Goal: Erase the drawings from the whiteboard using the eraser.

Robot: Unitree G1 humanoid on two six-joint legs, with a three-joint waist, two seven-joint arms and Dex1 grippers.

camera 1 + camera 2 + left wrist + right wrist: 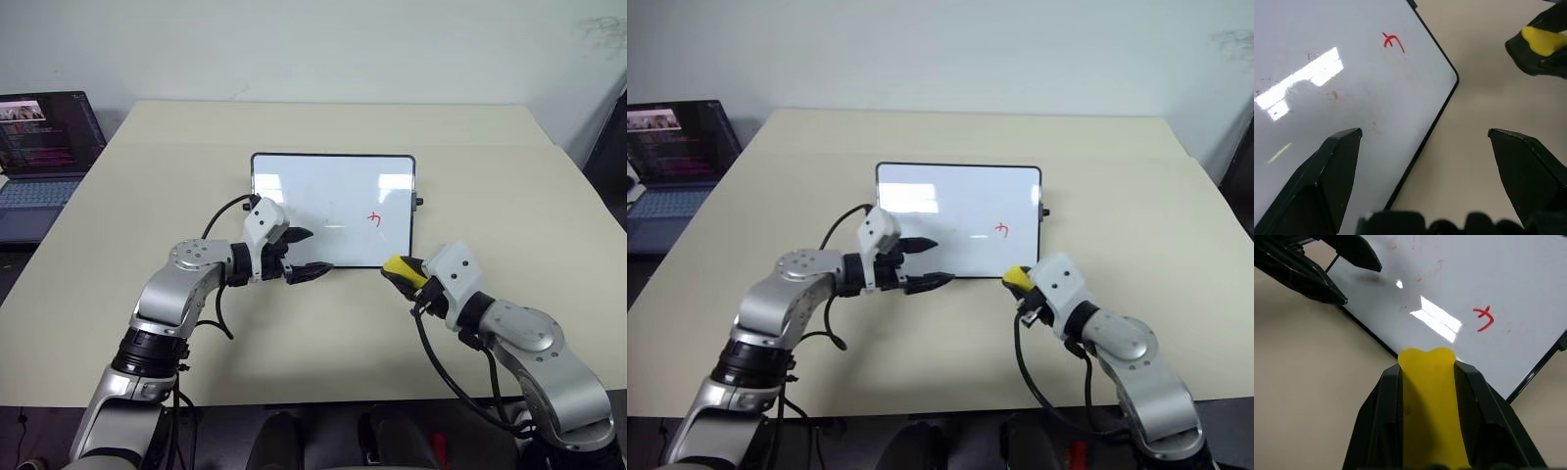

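Your right gripper (pixel 1427 382) clenches eraser (pixel 1429 401) at whiteboard's (pixel 294 196) 5 o'clock corner, aimed at lone red drawing (pixel 374 219); left gripper (pixel 306 255), jaws released, straddles 7 o'clock edge, probably to steady board.

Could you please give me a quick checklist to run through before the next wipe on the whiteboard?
1. Eraser held firmly in the right tool: ok, the fingers are shut on the yellow block.
2. Drawing left to erase: not ok, one red mark is on the whiteboard, with faint red smudges near the middle.
3. Eraser on the board: not ok, it sits off the board at the near right corner.
4. Left tool out of the wiping path: ok, it is open at the board's near left edge, away from the mark.
5. Left tool steadying the board: cannot tell whether it touches it.
6. Board flat on the table: ok.
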